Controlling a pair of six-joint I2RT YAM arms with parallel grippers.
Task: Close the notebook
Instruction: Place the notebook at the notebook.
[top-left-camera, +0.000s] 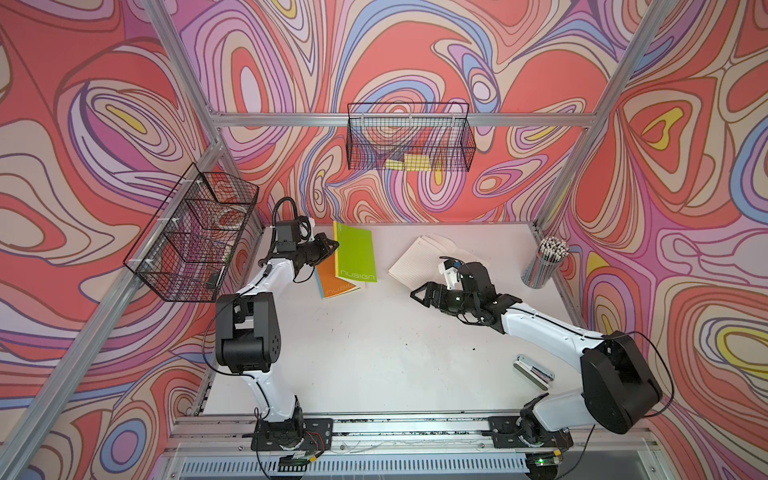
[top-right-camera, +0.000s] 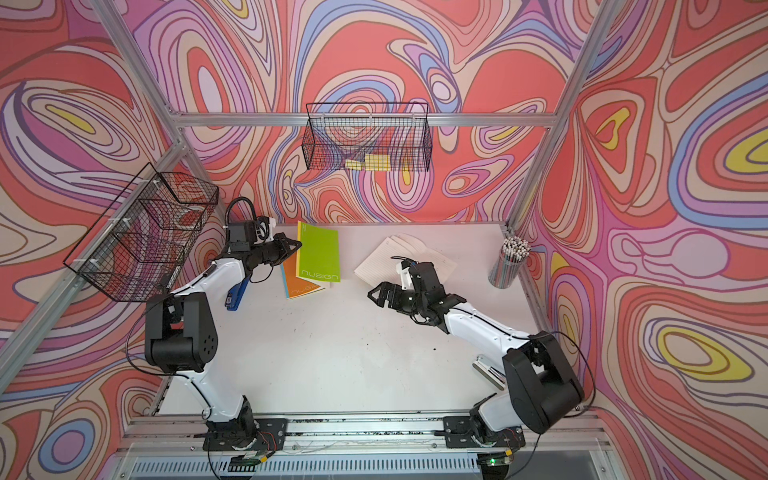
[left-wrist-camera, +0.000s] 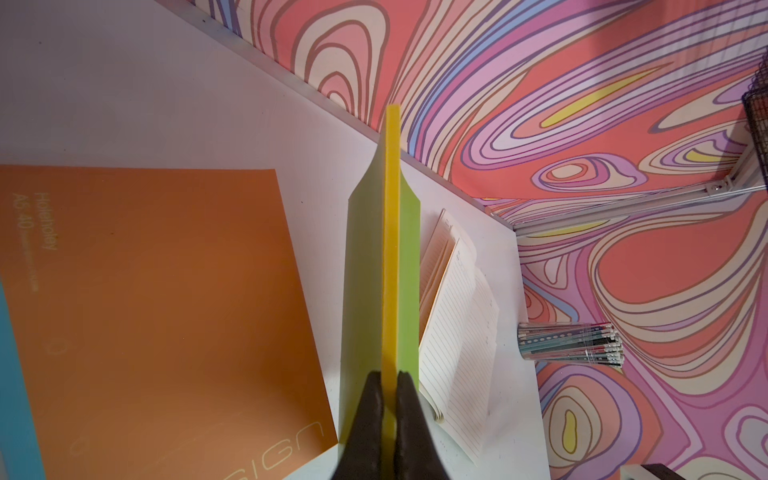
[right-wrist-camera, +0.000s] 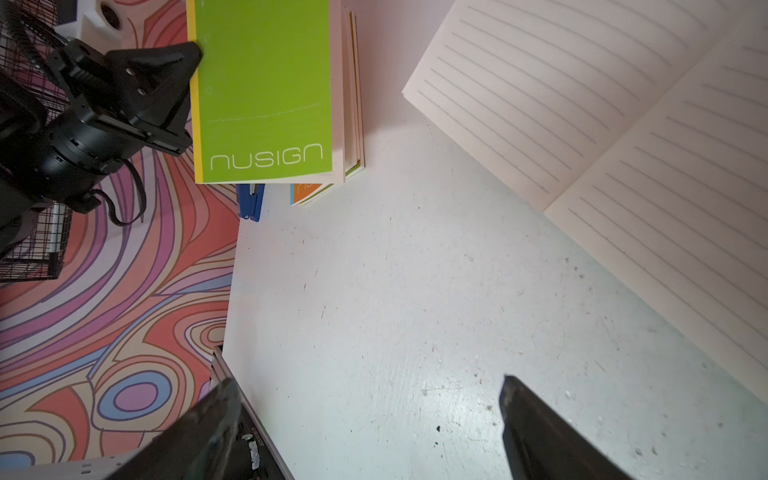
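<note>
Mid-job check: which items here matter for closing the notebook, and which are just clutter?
Job: green notebook, left claw shut on its spine, perhaps open lined notebook.
Lying about: orange notebook, pencil cup, silver stapler, blue stapler, wire baskets.

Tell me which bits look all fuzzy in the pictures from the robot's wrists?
Left wrist view: the left end effector pinching the green notebook is blurred, being so near the lens. Right wrist view: the open right end effector is smeary too, while the lined pages look sharp.
</note>
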